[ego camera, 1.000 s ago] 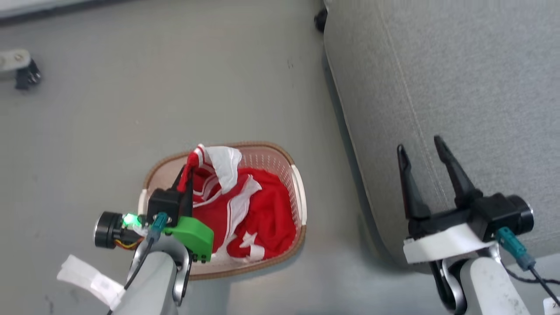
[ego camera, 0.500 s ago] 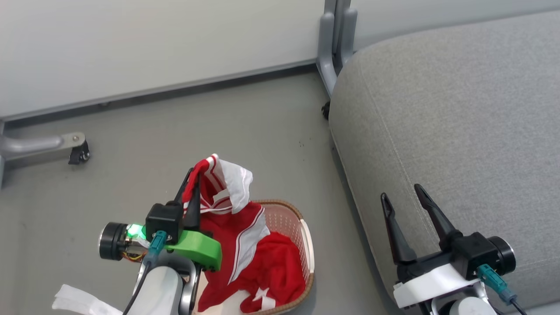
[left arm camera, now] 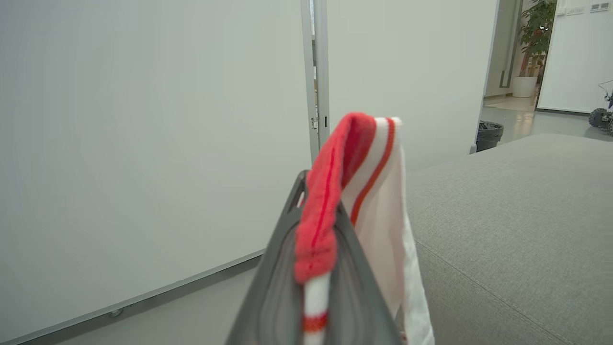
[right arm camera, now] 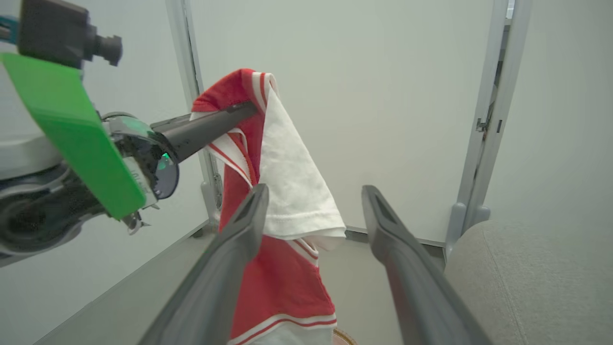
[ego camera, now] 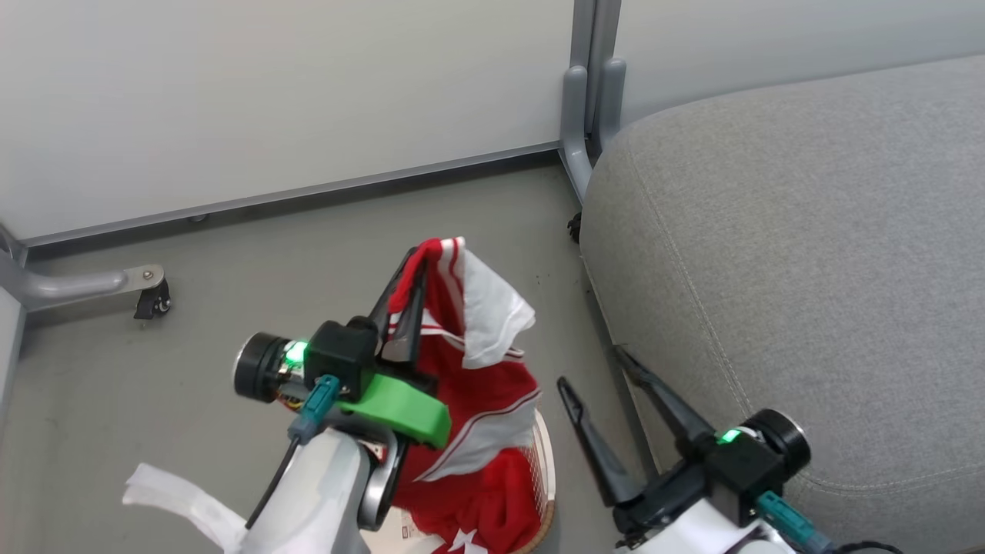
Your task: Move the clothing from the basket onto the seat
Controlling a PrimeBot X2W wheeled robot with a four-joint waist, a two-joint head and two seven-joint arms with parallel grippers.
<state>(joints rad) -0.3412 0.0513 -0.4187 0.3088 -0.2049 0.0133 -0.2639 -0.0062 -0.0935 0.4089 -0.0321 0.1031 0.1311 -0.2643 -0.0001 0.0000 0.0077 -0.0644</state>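
The left claw is pressed together on a small fold of the clothing, at its red and white striped edge, and holds it up above the basket. The rest of the garment hangs down from this pinch, and its lower part reaches into the basket at the bottom of the head view. The right claw is spread wide and holds nothing; it stands between the hanging cloth and the side of the seat. I judge that the main danger is the thin grip: only a narrow band of fabric is between the fingers, so a quick swing toward the seat can pull it out, and the garment would fall on the floor. A second danger is that the low part of the cloth catches on the basket's rim and drags or tips it. The cloth is also near the right claw and can wrap on one of its fingers when the left arm crosses. If the lift is too low, the cloth can brush the seat's front edge and slide down.
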